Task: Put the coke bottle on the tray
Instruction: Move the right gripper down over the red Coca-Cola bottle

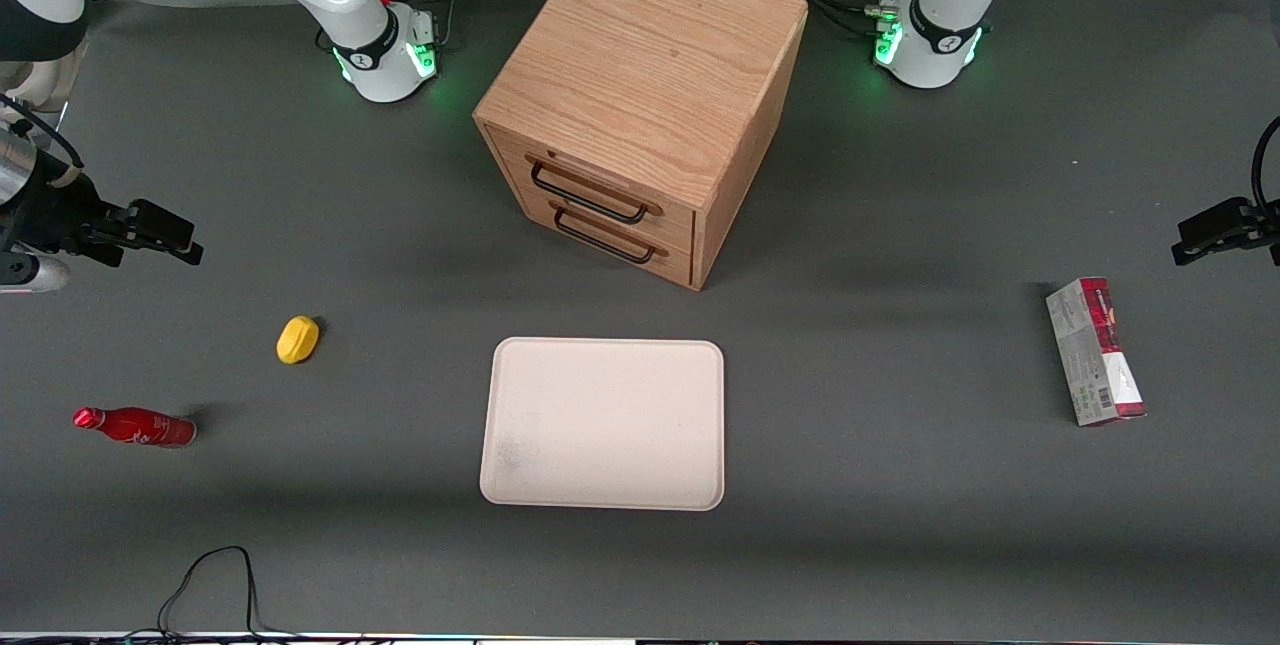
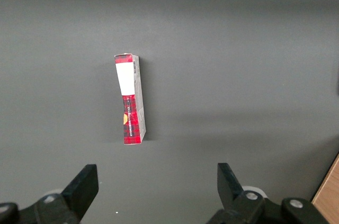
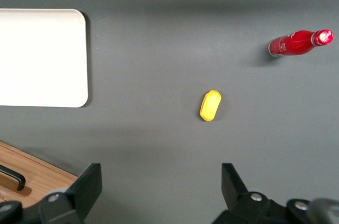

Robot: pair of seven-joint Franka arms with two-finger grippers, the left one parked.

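- The front view shows the carton (image 1: 1095, 352) and drawers (image 1: 640, 110).
- Gripper (image 1: 185, 243), at that frame's left edge, is spread wide, holding nothing.
- Bottle (image 1: 135, 426) lies low in that frame; tray (image 1: 603, 424) centre.

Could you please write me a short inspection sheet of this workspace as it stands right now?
Surface: dark grey table, no spills seen.
Job's things: coke bottle lying toward the working arm's end; tray bare, in front of the drawer cabinet.
Clutter: yellow object beside the bottle; carton box toward the parked arm's end.
Grippers: gripper open, holding nothing, above the table, farther from the camera than the bottle.
Cables: black cable at the table's near edge.
Surroundings: nothing seen.
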